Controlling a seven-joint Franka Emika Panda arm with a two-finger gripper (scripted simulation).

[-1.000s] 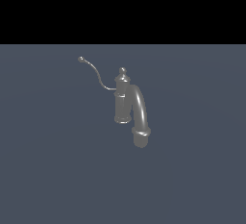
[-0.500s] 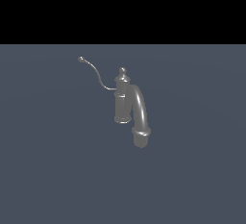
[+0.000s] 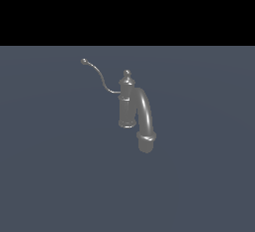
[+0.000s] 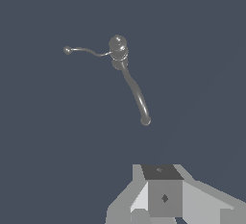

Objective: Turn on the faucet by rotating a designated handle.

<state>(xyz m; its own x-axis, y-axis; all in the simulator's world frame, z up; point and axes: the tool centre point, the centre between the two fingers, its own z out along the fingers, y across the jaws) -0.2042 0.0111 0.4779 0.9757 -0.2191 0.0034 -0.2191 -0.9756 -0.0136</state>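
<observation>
Faucet (image 3: 128, 107): one grey metal fixture, upright post with knob finial, standing near the middle of the bench (image 3: 45, 186), well apart from every edge visible.
Spout (image 3: 145, 116): one thick arch, curving down from the post to a collared end, on the side of the post away from the lever.
Handle (image 3: 99, 77): one thin S-curved lever with a small ball tip (image 3: 83, 61), joining the post just below the finial and reaching out toward the exterior view's left. Untouched; task not yet begun, by my judgement.
Pincer (image 4: 163, 196): its grey body shows in the wrist view, with nothing visible in its hold; how far it stands open cannot be told. Absent from the exterior view. Well apart from the faucet, looking down on it from above.
Step in hand: approach to the lever, as judged.
Method advised: come down beside the outer part of the lever near the ball tip, clear of spout and finial, then push sideways in an arc about the post; contact far from the post should give best leverage. Thin wire may slip past a finger; keep contact square.
Count: one faucet, one handle, one spout, one pincer.
</observation>
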